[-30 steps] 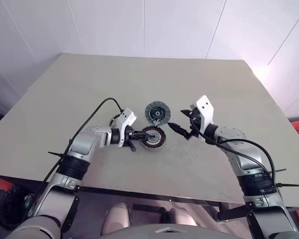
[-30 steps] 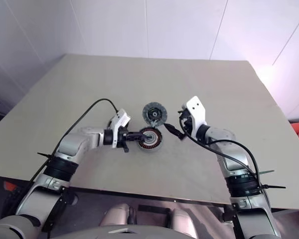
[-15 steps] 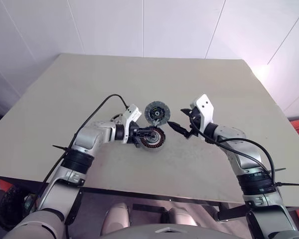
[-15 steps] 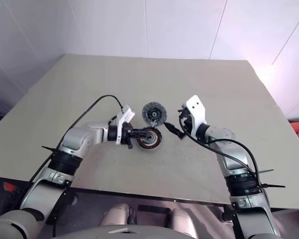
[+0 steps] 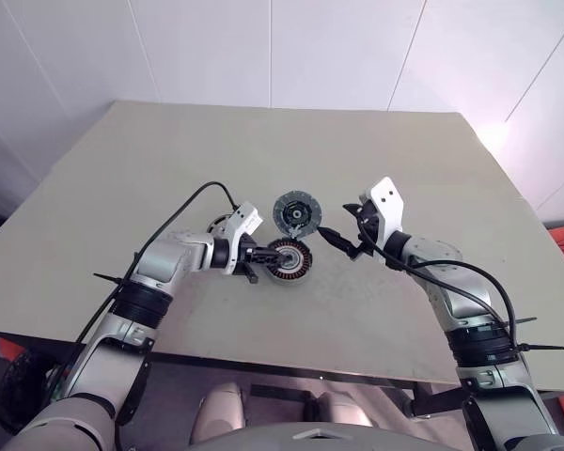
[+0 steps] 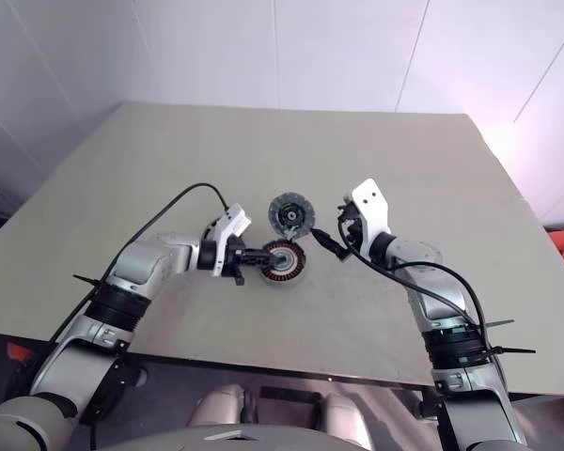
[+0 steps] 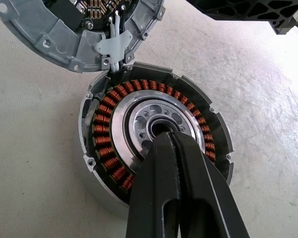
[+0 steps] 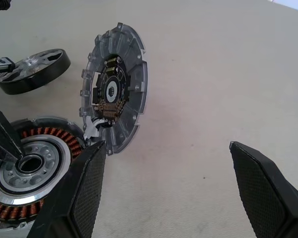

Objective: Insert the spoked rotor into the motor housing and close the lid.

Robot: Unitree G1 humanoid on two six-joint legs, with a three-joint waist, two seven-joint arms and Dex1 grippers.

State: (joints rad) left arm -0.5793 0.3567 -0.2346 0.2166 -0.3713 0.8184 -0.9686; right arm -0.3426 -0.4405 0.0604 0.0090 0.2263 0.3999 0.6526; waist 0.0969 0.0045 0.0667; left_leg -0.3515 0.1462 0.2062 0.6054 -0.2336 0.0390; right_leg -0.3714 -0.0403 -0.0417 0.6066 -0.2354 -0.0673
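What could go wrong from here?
1. The shut left gripper has its tips in the motor housing centre bore; pulling out at an angle could drag or tip the housing, or scrape the copper windings.
2. The lid lies touching the housing rim, joined by a white connector; shifting the housing may strain it.
3. The spoked rotor lies apart on the table, uninserted; the open right gripper hovers close to the lid and could knock it.

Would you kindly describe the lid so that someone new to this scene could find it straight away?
Near the middle of the beige table, between the two arms, lie round motor parts. The lid is the flat grey disc on the far side, its edge meeting the motor housing. Unlike the housing with its copper windings, or the black-rimmed spoked rotor, it is thin, with a dark centre.
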